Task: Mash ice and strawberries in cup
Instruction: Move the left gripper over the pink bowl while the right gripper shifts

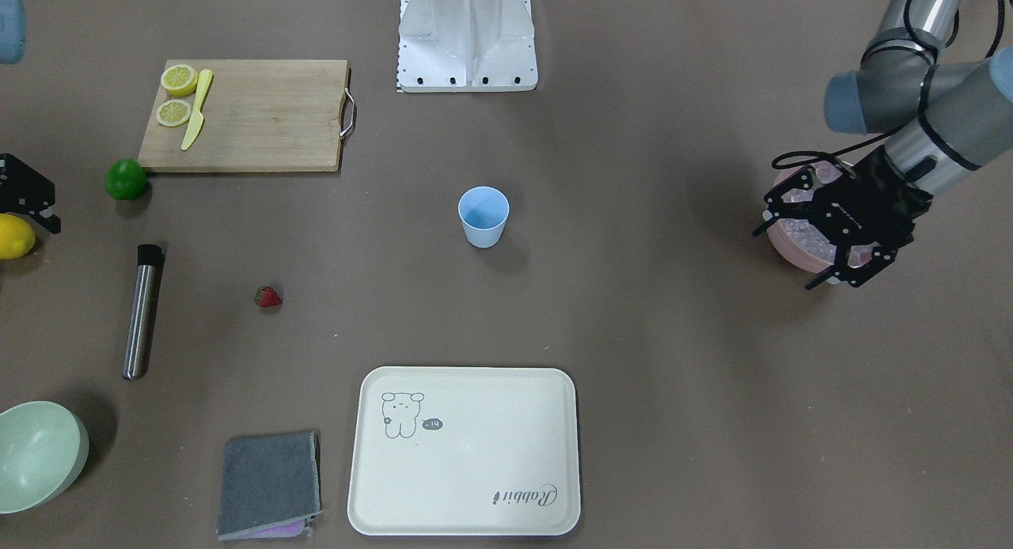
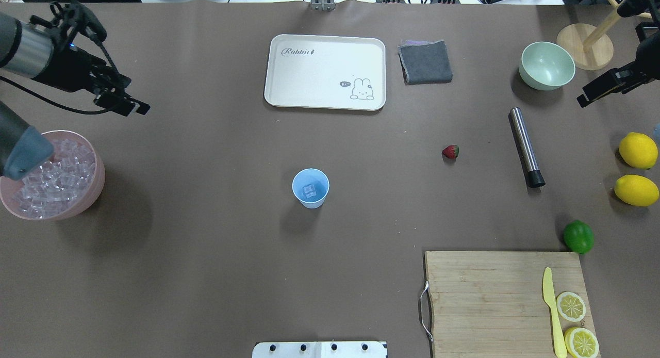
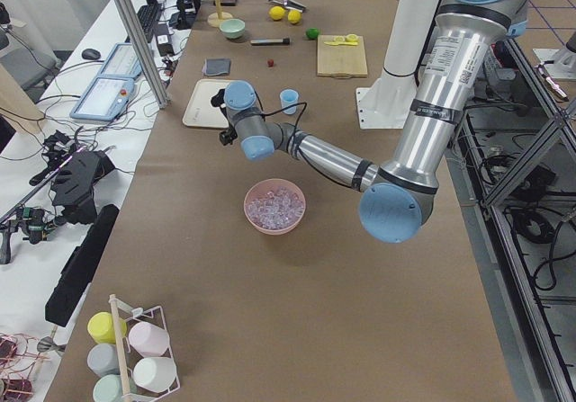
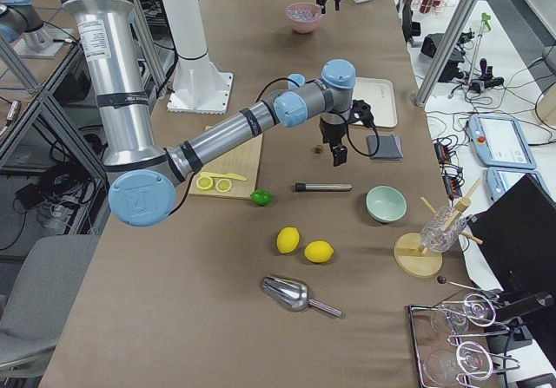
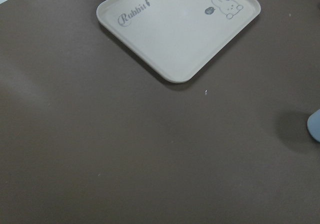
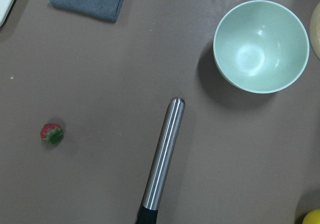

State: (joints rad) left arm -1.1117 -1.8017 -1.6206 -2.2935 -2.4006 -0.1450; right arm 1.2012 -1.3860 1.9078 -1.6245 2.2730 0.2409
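The cup (image 2: 310, 189) stands upright near the middle of the table (image 2: 206, 275), and one clear ice cube (image 2: 309, 191) lies on its bottom.

Nearest to the robot, on its right side, a wooden cutting board (image 2: 490, 296) carries two lemon slices (image 2: 571, 306) and a yellow knife (image 2: 551, 309) at its right end. A green lime (image 2: 578, 237) sits just beyond the far right corner of the board.

At about the same depth as the cup, far to the left, a pink bowl (image 2: 98, 188) is full of more ice (image 2: 51, 182). At the right edge lie two whole lemons (image 2: 638, 150).

A little farther, to the right of the cup and well apart from it, the strawberry (image 2: 450, 151) lies on the bare table. To its right lies a steel muddler (image 2: 523, 146), with its black end toward the robot.

The left claw (image 1: 783, 258) hangs in the air close to the pink bowl, on its far side in the overhead view. In the front-facing view its fingers are spread apart. The right claw (image 2: 585, 99) hangs at the right edge, between the lemons and a pale-green bowl (image 2: 531, 74). Its fingers are spread apart.

Farthest from the robot, a cream tray (image 2: 309, 79) with a rabbit drawing lies flat. A folded grey cloth (image 2: 425, 62) is just to its right, then the pale-green bowl, then a round wooden stand (image 2: 577, 59) in the corner.
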